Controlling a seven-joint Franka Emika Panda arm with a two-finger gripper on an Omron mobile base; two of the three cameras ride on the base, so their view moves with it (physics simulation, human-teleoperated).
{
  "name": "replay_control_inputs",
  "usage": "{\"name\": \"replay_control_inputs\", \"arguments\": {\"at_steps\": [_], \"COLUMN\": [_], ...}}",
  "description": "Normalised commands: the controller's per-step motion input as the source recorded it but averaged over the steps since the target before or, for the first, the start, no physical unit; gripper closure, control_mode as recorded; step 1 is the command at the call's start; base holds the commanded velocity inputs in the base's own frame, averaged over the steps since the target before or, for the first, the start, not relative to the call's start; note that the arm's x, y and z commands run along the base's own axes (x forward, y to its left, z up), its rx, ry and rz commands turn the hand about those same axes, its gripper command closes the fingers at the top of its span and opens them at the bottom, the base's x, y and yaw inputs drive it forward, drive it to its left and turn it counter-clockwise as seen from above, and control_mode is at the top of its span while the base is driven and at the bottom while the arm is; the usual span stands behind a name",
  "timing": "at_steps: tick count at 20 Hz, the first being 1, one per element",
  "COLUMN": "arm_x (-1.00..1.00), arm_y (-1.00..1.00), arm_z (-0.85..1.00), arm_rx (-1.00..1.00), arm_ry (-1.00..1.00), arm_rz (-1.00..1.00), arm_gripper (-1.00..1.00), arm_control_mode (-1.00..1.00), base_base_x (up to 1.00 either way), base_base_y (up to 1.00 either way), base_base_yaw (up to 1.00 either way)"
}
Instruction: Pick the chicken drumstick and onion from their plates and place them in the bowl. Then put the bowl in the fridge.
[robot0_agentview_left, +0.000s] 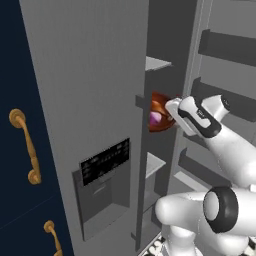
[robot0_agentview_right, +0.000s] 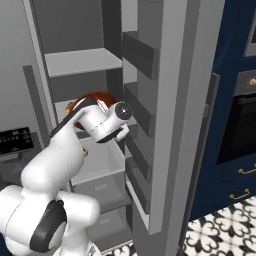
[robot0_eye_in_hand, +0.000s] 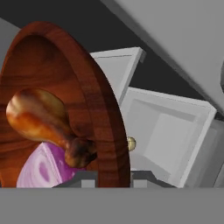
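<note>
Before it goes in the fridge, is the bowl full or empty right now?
Full. In the hand view the bowl holds the chicken drumstick lying over the onion.

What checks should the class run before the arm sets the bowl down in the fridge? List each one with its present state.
1. Gripper shut on the bowl rim: ok.
2. Chicken drumstick inside the bowl: ok.
3. Onion inside the bowl, under the drumstick: ok.
4. Fridge door open, with grey shelves showing: ok.
5. Bowl resting on a shelf: cannot tell; the arm hides its underside in the base views.
6. Bowl level: cannot tell; the hand view rolls with the hand, though the food sits in place.
</note>
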Motion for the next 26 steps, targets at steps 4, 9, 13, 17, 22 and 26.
{"name": "replay_control_inputs", "arguments": {"at_steps": [4,9,13,17,22,26], "arm_x": [0.59,0.39,0.39,0.49,0.46,0.13], "arm_y": [0.2,0.19,0.01,0.24,0.26,0.02], "arm_z": [-0.05,-0.29,-0.21,-0.11,-0.16,-0.36], "arm_rx": [0.0,0.0,0.0,0.0,0.0,0.0], "arm_ry": [0.0,0.0,0.0,0.0,0.0,0.0], "arm_rz": [-0.04,-0.01,0.0,-0.03,-0.06,-0.04], "arm_gripper": [1.0,1.0,1.0,1.0,1.0,1.0], "arm_control_mode": [-1.0,-1.0,-1.0,-1.0,-1.0,-1.0], "base_base_x": [0.0,0.0,0.0,0.0,0.0,0.0], "base_base_y": [0.0,0.0,0.0,0.0,0.0,0.0], "base_base_yaw": [0.0,0.0,0.0,0.0,0.0,0.0]}}
